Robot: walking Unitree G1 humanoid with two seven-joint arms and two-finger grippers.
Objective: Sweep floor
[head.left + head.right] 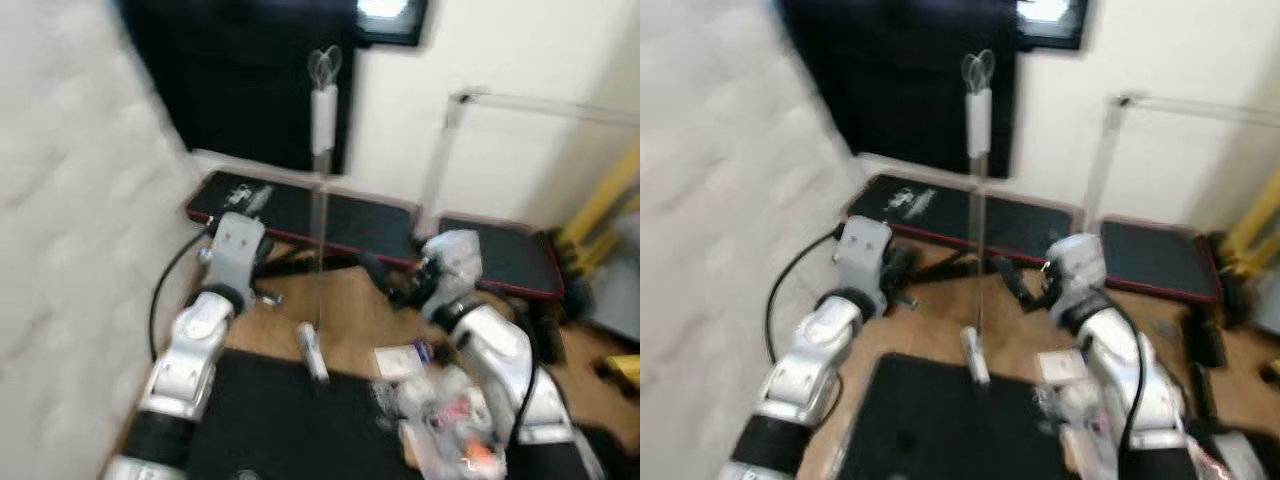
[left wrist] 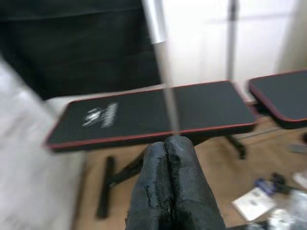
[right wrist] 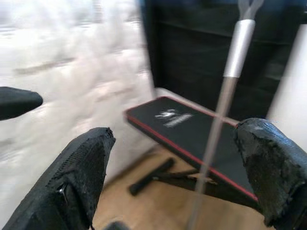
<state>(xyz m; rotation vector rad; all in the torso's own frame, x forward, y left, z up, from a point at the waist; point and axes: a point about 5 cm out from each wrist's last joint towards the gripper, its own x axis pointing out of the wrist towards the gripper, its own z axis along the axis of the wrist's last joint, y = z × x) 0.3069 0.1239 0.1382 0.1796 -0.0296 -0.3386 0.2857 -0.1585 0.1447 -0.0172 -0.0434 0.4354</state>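
Broom (image 1: 320, 200) stands upright before the bench (image 1: 300, 215), ready to grab. Right gripper (image 3: 182, 177) jaws gape beside it; left gripper (image 2: 168, 191) jaws are pressed together.

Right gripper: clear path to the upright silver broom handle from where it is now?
Probably yes. The right gripper is open, and the upright silver broom handle stands ahead between its fingers with nothing between. The black red-trimmed bench sits behind the handle, not blocking.

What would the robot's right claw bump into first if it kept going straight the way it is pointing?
Probably the thin upright broom handle, which stands between the open fingers of the right gripper. Behind it is the black bench. Depth is hard to judge, so the handle might be slightly off line.
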